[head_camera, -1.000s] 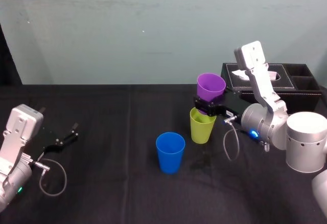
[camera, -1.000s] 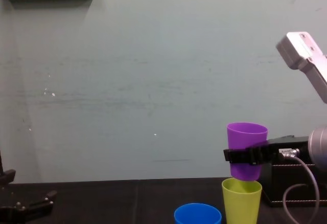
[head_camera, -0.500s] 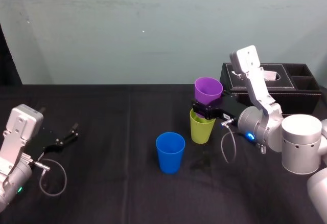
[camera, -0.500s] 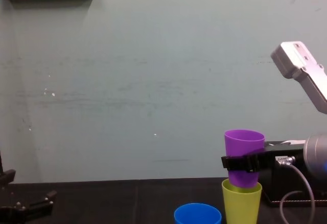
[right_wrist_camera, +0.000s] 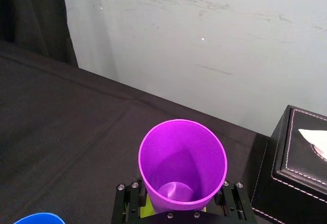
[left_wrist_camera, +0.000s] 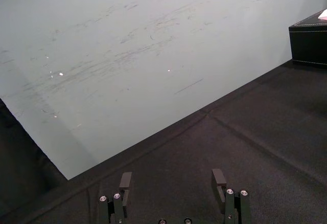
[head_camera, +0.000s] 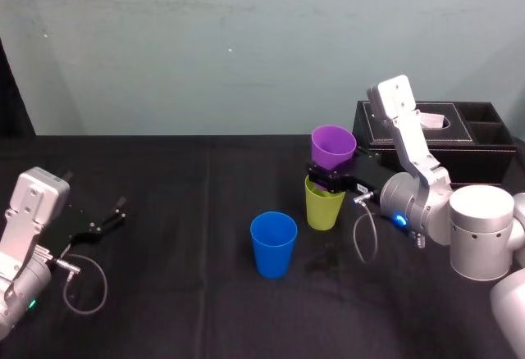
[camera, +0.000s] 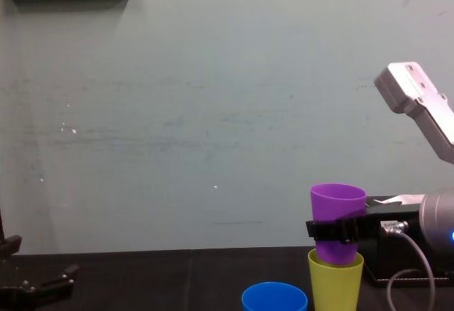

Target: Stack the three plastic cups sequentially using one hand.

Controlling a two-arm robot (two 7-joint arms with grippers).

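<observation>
My right gripper [head_camera: 331,180] clenched on purple cup [head_camera: 333,146]. Cup upright, base partly inside mouth of yellow-green cup [head_camera: 322,210]. Blue cup [head_camera: 272,248] stands alone on black table [head_camera: 180,293], near, at 7 o'clock from yellow-green cup. My left gripper [head_camera: 100,224] parked well apart at 9 o'clock, fingers spread, holding nothing.

My head camera looks down on the black cloth bench [head_camera: 164,211]; my chest camera, low, faces the pale green wall [camera: 213,112], as my left wrist's does. My right wrist's peers closely into the purple plastic cup [right_wrist_camera: 183,165], which head and chest also see.
</observation>
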